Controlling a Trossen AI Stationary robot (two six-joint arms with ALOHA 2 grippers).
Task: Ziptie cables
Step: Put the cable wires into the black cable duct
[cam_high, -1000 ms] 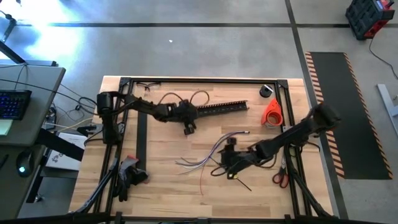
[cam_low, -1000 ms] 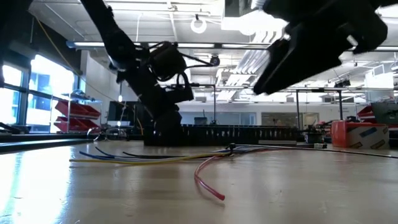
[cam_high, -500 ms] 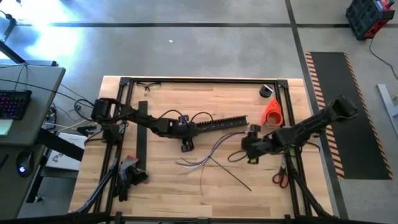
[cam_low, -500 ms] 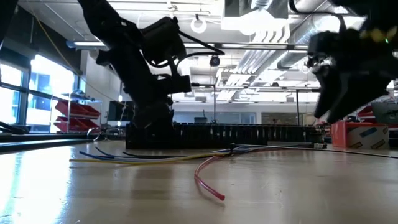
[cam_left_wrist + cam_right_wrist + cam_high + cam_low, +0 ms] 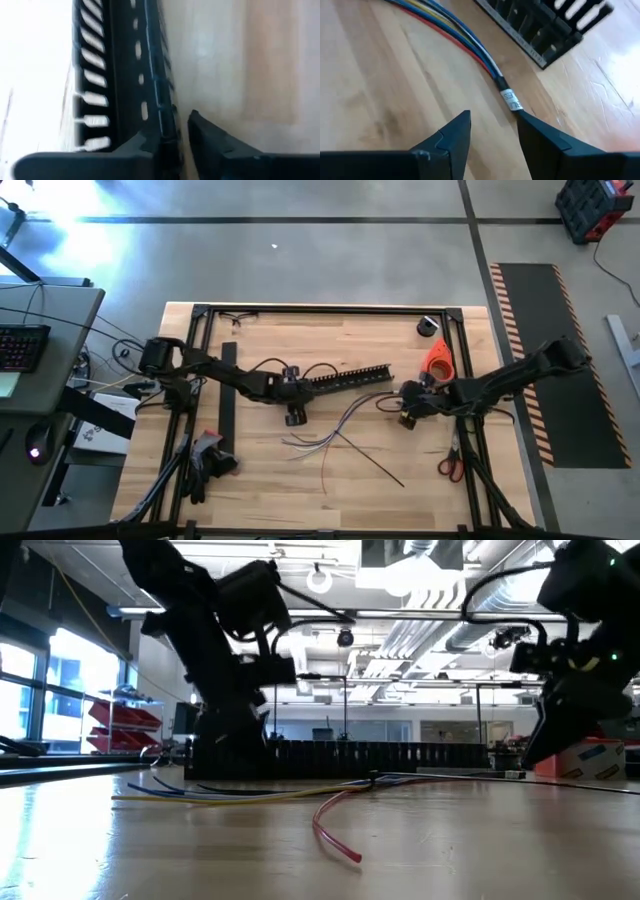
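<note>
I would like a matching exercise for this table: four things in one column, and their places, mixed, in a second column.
Things:
1. cables
2. slotted strip
3. orange tape roll
4. scissors

Places:
a. near the table's right edge, at the front
b. fanned out on the wood in the middle of the table
c. behind the right gripper, towards the back right corner
d. with the left gripper at its left end

Pairs: 1-b, 2-d, 3-c, 4-a
</note>
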